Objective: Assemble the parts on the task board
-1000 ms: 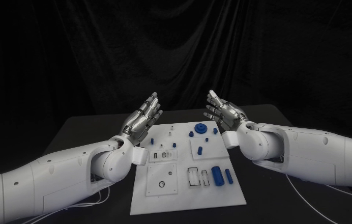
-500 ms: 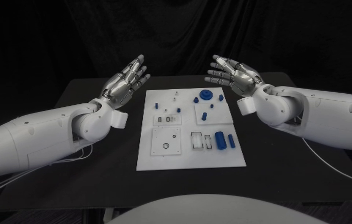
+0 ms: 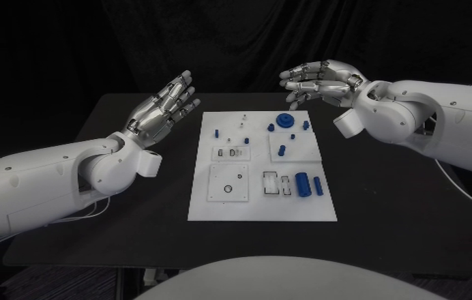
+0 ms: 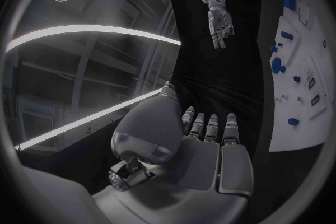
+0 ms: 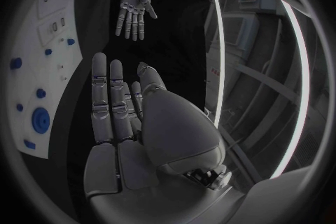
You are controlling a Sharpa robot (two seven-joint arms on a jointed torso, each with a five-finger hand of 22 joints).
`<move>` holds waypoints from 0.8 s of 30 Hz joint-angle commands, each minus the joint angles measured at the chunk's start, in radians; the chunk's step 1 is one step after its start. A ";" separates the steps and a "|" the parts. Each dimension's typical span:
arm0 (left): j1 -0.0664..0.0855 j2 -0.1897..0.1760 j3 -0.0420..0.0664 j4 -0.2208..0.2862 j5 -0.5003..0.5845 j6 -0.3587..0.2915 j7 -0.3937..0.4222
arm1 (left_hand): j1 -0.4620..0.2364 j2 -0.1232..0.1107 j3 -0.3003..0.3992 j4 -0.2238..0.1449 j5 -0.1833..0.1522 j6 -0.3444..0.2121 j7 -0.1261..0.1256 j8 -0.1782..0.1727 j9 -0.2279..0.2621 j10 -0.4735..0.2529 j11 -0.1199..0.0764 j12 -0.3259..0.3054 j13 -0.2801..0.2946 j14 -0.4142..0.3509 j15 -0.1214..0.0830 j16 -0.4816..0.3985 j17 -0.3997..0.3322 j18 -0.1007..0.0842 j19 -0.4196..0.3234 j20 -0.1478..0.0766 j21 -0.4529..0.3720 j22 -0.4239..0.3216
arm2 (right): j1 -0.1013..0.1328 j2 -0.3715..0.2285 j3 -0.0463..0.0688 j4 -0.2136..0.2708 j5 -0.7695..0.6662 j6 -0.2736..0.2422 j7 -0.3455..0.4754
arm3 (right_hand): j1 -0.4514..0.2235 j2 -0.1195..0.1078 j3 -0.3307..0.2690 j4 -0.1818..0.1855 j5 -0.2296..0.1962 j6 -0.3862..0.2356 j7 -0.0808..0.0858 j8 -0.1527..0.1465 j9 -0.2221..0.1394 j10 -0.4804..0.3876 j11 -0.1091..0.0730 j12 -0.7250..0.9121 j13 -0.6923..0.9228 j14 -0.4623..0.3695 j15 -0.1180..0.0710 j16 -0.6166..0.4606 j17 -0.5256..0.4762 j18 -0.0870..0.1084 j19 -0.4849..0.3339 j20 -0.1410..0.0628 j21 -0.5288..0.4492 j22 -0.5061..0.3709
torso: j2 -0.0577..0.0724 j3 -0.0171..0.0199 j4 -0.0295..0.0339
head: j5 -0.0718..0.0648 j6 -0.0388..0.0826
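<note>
The white task board (image 3: 258, 208) lies flat in the middle of the black table, also seen in the wrist views (image 4: 297, 137) (image 5: 28, 39). On it sit a round blue part (image 3: 285, 120) (image 5: 41, 120) at the far end, a thick blue cylinder (image 3: 303, 185) and a thinner blue peg (image 3: 318, 185) near the front right, and several small blue pieces. My left hand (image 3: 165, 109) (image 4: 203, 145) (image 5: 134, 8) is raised left of the board, fingers straight and apart, holding nothing. My right hand (image 3: 320, 82) (image 5: 119, 123) (image 4: 219, 25) hovers above the board's far right corner, empty.
The black table (image 3: 393, 198) has bare surface on both sides of the board and in front of it. A black curtain hangs behind the table. Thin white cables trail from both forearms.
The head camera has shifted. My right hand has risen and turned so its fingers point toward the left hand. The left hand keeps its raised pose. The parts lie as before.
</note>
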State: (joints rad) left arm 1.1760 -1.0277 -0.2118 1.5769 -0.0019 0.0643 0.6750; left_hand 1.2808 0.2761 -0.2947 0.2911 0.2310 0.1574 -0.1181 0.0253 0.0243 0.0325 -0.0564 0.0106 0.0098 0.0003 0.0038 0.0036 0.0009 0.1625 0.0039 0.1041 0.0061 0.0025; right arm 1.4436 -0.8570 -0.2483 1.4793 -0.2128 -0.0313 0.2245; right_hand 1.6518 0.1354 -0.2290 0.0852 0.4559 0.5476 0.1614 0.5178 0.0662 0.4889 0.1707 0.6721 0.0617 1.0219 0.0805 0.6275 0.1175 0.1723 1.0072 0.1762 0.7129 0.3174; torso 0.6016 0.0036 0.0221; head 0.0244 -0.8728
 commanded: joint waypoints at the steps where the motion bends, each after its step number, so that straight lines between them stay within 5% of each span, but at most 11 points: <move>1: 0.003 -0.019 0.001 0.024 0.000 -0.020 0.169 | 0.010 0.003 -0.005 0.001 0.005 0.003 0.000 0.000 -0.001 0.000 0.010 0.007 0.001 0.000 -0.002 -0.004 -0.001 0.010 -0.001 -0.002 -0.004 -0.001 | 0.028 0.000 0.001 0.013 -0.358 -0.027 -0.203 | 0.011 -0.006 -0.002 0.004 -0.028 0.026 -0.005 -0.019 -0.001 0.039 -0.016 -0.019 -0.001 0.089 -0.025 0.047 0.025 0.011 0.050 -0.019 0.070 0.043 | 0.027 0.0008 0.0099 | -0.011 0.000; 4: 0.003 -0.041 0.001 0.044 0.010 -0.021 0.169 | 0.010 0.004 -0.004 0.002 0.003 0.001 0.001 0.000 -0.001 0.000 0.011 0.007 0.001 0.000 -0.002 -0.004 -0.001 0.010 -0.002 -0.002 -0.004 -0.001 | 0.058 0.005 0.001 0.020 -0.584 -0.041 -0.269 | 0.014 -0.014 0.006 0.035 -0.101 0.098 -0.011 -0.062 0.000 0.116 -0.037 -0.061 -0.002 0.177 -0.047 0.131 0.078 0.012 0.097 -0.041 0.175 0.115 | 0.043 -0.0010 0.0184 | -0.027 0.000; 7: 0.004 -0.057 0.001 0.061 0.014 -0.022 0.170 | 0.008 0.008 -0.004 0.002 -0.002 -0.002 -0.001 -0.001 -0.001 -0.003 0.014 0.006 0.000 0.000 -0.003 -0.004 -0.001 0.007 -0.004 -0.006 -0.006 -0.003 | 0.074 0.011 0.001 0.022 -0.787 -0.050 -0.307 | -0.021 -0.041 -0.012 0.097 -0.184 0.144 -0.009 -0.120 0.002 0.170 -0.048 -0.109 0.001 0.240 -0.053 0.206 0.133 -0.026 0.207 -0.045 0.378 0.395 | 0.058 -0.0027 0.0257 | -0.041 0.000; 8: 0.004 -0.061 0.001 0.066 0.016 -0.020 0.170 | 0.005 0.009 -0.004 0.002 -0.004 -0.003 -0.001 -0.001 -0.001 -0.004 0.015 0.005 0.000 0.000 -0.008 -0.004 -0.001 0.002 -0.004 -0.015 -0.006 -0.003 | 0.078 0.013 0.001 0.022 -0.856 -0.050 -0.318 | -0.037 -0.054 -0.018 0.115 -0.210 0.164 -0.009 -0.135 0.004 0.204 -0.056 -0.116 0.002 0.294 -0.058 0.252 0.161 -0.055 0.292 -0.049 0.500 0.584 | 0.064 -0.0035 0.0294 | -0.047 0.000; 10: 0.004 -0.066 0.001 0.071 0.018 -0.010 0.170 | 0.004 0.009 -0.003 0.001 -0.005 -0.004 0.002 -0.002 -0.001 -0.007 0.015 0.004 -0.001 0.000 -0.015 -0.004 -0.001 -0.001 -0.004 -0.025 -0.006 -0.003 | 0.082 0.016 0.001 0.023 -0.961 -0.044 -0.340 | -0.036 -0.065 -0.009 0.127 -0.212 0.186 -0.016 -0.166 0.004 0.238 -0.060 -0.143 0.001 0.315 -0.062 0.291 0.194 -0.069 0.329 -0.054 0.570 0.685 | 0.069 -0.0044 0.0328 | -0.054 0.000; 15: 0.004 -0.079 0.001 0.081 0.020 0.011 0.170 | 0.012 -0.001 -0.005 -0.001 0.007 -0.011 0.005 -0.003 -0.002 -0.016 0.015 -0.001 -0.004 0.000 -0.032 -0.004 -0.001 -0.010 -0.004 -0.050 -0.006 -0.003 | 0.087 0.024 0.001 0.022 -1.211 -0.020 -0.385 | -0.012 -0.087 0.042 0.126 -0.249 0.194 -0.050 -0.216 0.004 0.243 -0.058 -0.200 0.001 0.320 -0.067 0.338 0.270 -0.073 0.327 -0.058 0.603 0.731 | 0.091 -0.0102 0.0510 | -0.079 0.000; 19: 0.004 -0.082 0.001 0.082 0.023 0.019 0.169 | 0.011 -0.002 -0.005 0.000 0.007 -0.010 0.016 -0.002 -0.002 -0.017 0.013 -0.002 -0.004 0.000 -0.033 -0.004 -0.001 -0.011 -0.004 -0.053 -0.006 -0.003 | 0.087 0.029 0.001 0.022 -1.333 -0.025 -0.398 | -0.007 -0.111 0.098 0.127 -0.205 0.199 -0.077 -0.252 0.005 0.261 -0.060 -0.235 0.002 0.339 -0.081 0.383 0.350 -0.079 0.339 -0.069 0.630 0.779 | 0.103 -0.0136 0.0594 | -0.087 0.000; 22: 0.004 -0.084 0.001 0.083 0.024 0.025 0.171 | 0.011 -0.002 -0.005 0.000 0.007 -0.010 0.019 -0.002 -0.002 -0.017 0.013 -0.002 -0.004 0.000 -0.033 -0.004 -0.001 -0.012 -0.004 -0.053 -0.006 -0.003 | 0.086 0.033 0.001 0.018 -1.382 -0.039 -0.398 | -0.009 -0.123 0.126 0.130 -0.183 0.209 -0.083 -0.268 0.007 0.276 -0.061 -0.251 0.002 0.348 -0.084 0.400 0.383 -0.081 0.343 -0.072 0.640 0.796 | 0.123 -0.0193 0.0721 | -0.099 0.000; 24: 0.004 -0.086 0.001 0.084 0.024 0.027 0.171 | 0.011 -0.002 -0.005 0.000 0.007 -0.010 0.019 -0.002 -0.002 -0.016 0.013 -0.001 -0.004 0.000 -0.033 -0.004 -0.001 -0.012 -0.004 -0.053 -0.006 -0.003 | 0.084 0.037 0.001 0.014 -1.398 -0.045 -0.396 | -0.009 -0.129 0.140 0.130 -0.171 0.211 -0.085 -0.277 0.007 0.285 -0.062 -0.259 0.002 0.353 -0.082 0.410 0.404 -0.083 0.348 -0.071 0.647 0.809 | 0.125 -0.0205 0.0736 | -0.099 0.000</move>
State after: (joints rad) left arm 1.1768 -1.1125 -0.2119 1.6572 0.0120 0.0680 0.6770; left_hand 1.2842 0.2795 -0.2947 0.2910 0.2349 0.1462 -0.1068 0.0251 0.0230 0.0205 -0.0435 0.0106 0.0068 0.0003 -0.0217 0.0036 0.0016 0.1624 0.0006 0.0606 0.0061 0.0009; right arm 1.5285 -0.8224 -0.2483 1.4946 -1.4541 -0.0560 -0.1306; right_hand 1.6439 0.0135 -0.0930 0.2150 0.2822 0.7534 0.0814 0.2430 0.0715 0.7704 0.1088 0.4148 0.0625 1.3708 0.0002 1.0346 0.5167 0.1089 1.3478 0.1058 1.3564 1.1235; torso 0.7100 -0.0116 0.0845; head -0.0710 -0.8725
